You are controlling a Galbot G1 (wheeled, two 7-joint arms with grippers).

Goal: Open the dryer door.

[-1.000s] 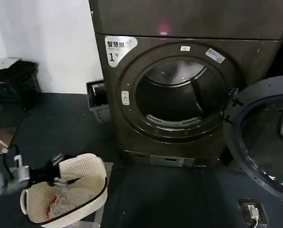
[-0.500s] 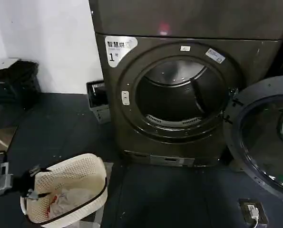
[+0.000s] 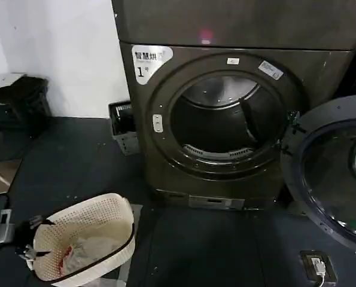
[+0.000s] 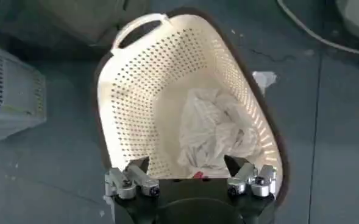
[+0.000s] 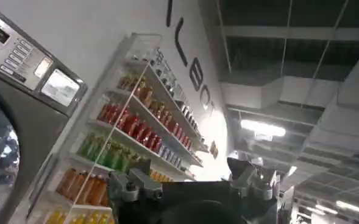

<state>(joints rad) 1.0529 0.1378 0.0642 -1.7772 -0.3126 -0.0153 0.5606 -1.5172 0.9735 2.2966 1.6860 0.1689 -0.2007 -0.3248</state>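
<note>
Left tool point(image 3: 31, 244) hovers low, well apart from seemingly wide-open dryer door point(image 3: 333, 173).

White laundry basket point(image 3: 88, 239) w/ clothes point(image 4: 213, 137), grey crate point(image 3: 122, 127)

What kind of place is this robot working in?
Probably a self-service laundry: a big dark grey-brown front-loading dryer numbered "1" with its chrome-rimmed round door swung open, and a cream perforated plastic laundry basket holding pale crumpled cloth.

dryer point(image 3: 225, 119) centre, against wall | door point(image 3: 333, 173) swung open at its right | basket point(image 3: 88, 239) on floor front-left, cloth point(image 4: 213, 134) inside | crate point(image 3: 122, 127) left of dryer
</note>
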